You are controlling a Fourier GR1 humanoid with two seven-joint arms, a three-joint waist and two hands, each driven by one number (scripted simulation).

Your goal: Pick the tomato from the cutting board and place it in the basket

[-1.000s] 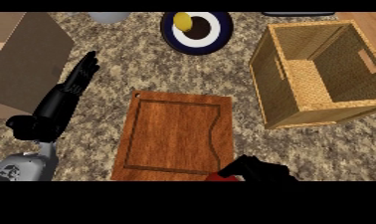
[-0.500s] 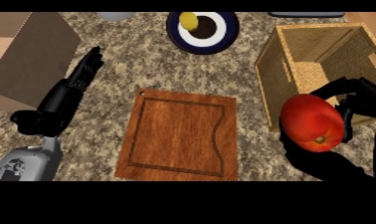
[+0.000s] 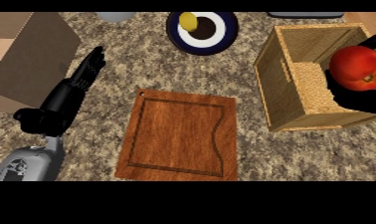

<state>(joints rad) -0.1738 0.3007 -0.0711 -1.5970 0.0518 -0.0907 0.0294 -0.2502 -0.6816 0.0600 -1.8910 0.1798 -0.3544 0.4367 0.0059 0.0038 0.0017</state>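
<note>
The red tomato [image 3: 355, 67] hangs over the right part of the wooden basket [image 3: 277, 84], at the view's right edge. My right hand [image 3: 348, 99] shows as black shapes under and behind the tomato, curled round it. The brown cutting board [image 3: 180, 136] lies bare at the lower middle of the counter. My left hand [image 3: 89, 68] rests on the counter left of the board, fingers straight and pointing away, holding nothing.
A dark plate [image 3: 214, 33] with a yellow item [image 3: 189, 20] sits behind the board. A brown box [image 3: 33, 57] stands at the far left. A grey object [image 3: 116, 16] and a dark slab [image 3: 305, 15] lie along the back edge.
My right hand has lifted the tomato off the board's lower corner and carried it to the right and away, over the basket. The left hand has stayed in place.
</note>
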